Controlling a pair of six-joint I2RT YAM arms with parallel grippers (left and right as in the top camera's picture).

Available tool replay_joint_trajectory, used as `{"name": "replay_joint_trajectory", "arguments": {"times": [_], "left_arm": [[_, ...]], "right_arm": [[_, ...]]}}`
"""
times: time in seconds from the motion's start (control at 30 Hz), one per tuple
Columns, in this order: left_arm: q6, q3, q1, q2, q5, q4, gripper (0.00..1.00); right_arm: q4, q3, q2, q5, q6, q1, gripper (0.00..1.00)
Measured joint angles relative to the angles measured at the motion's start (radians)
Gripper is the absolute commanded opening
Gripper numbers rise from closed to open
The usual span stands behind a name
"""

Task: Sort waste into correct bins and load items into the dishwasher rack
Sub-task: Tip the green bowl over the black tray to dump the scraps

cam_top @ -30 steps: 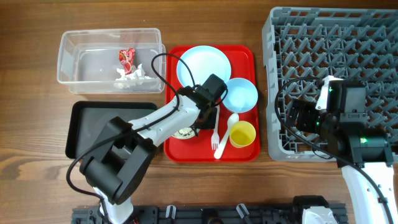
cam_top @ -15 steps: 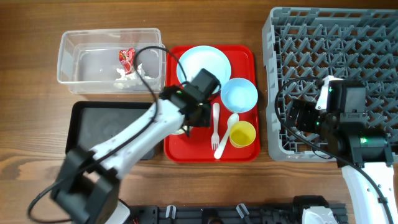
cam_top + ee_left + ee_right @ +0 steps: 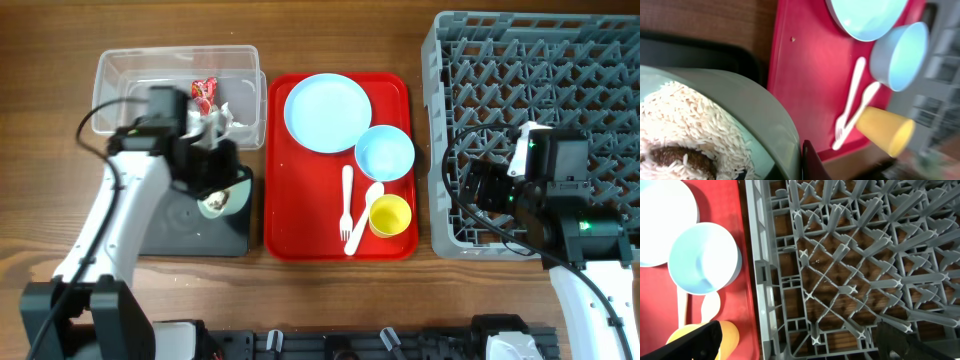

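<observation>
1. The green bowl (image 3: pixel 224 200) is over the 3 o'clock edge of the black tray (image 3: pixel 150 215). In the left wrist view it holds rice (image 3: pixel 685 125) with a brown lump among it.
2. The left end effector (image 3: pixel 208 178) seems clamped on the bowl's rim. The wrist view shows two dark fingers, one inside the rim and one outside.
3. The tub (image 3: pixel 130 75) sits at 12 o'clock from the black tray, with the red wrapper (image 3: pixel 204 92) and white tissue (image 3: pixel 216 120) inside.
4. The red tray (image 3: pixel 300 225) lies at 3 o'clock from the green bowl.
5. On the red tray, the plate (image 3: pixel 327 112) is at 12 o'clock, the blue bowl (image 3: pixel 385 152) at 3 and the cup (image 3: pixel 390 215) at 5. The fork (image 3: pixel 346 205) and spoon (image 3: pixel 366 208) lie side by side just beside the cup.
6. The rack (image 3: pixel 540 90) stands on the tabletop (image 3: pixel 60 40) at 3 o'clock from the red tray.
7. The right end effector (image 3: pixel 480 190) hovers over the rack's 7 o'clock corner, its fingers (image 3: pixel 695 342) wide apart.
</observation>
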Motion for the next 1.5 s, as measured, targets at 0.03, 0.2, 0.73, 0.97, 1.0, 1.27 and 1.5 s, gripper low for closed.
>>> {"name": "replay_joint_trajectory", "arguments": {"times": [0.03,0.2,0.73,0.97,1.0,1.27,1.5], "left_arm": [[0.042,-0.035,0.061,0.0,0.078,0.007,0.04],[0.183,-0.156,0.269,0.014,0.377,0.047,0.04],[0.256,-0.193,0.518,0.096,0.901,-0.019,0.04],[0.175,-0.193,0.534,0.096,0.878,0.053,0.04],[0.164,-0.193,0.534,0.096,0.874,0.053,0.04],[0.118,-0.194,0.534,0.098,0.838,0.125,0.04],[0.156,-0.194,0.533,0.098,0.883,0.136,0.04]], "right_arm": [[0.0,0.0,0.0,0.0,0.0,0.0,1.0],[0.0,0.0,0.0,0.0,0.0,0.0,1.0],[-0.005,0.0,0.0,0.0,0.0,0.0,1.0],[-0.008,0.0,0.0,0.0,0.0,0.0,1.0],[-0.009,0.0,0.0,0.0,0.0,0.0,1.0],[-0.012,0.0,0.0,0.0,0.0,0.0,1.0],[-0.015,0.0,0.0,0.0,0.0,0.0,1.0]]}}
